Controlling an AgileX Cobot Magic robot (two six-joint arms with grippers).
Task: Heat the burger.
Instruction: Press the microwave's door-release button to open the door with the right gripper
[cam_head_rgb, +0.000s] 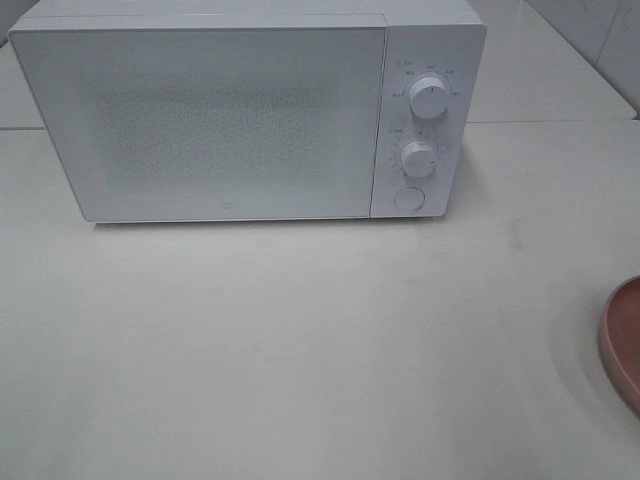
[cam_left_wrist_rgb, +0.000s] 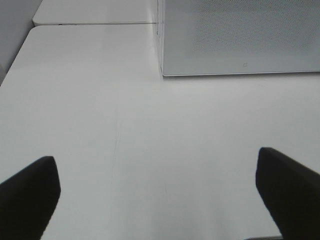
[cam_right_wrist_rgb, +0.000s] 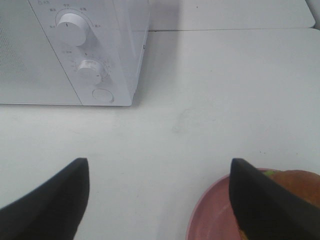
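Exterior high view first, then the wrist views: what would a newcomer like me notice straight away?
A big white microwave with its door shut fills the back of the table, its upper knob and lower knob on the right panel. At the table's right edge sits a pink plate. The right wrist view shows the burger on it, partly behind one dark finger of the open right gripper.

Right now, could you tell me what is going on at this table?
Nothing is being handled yet. The microwave stands on the table with its door shut. The burger sits on a pink plate off to its right. Both the left gripper and the right gripper are open and empty.
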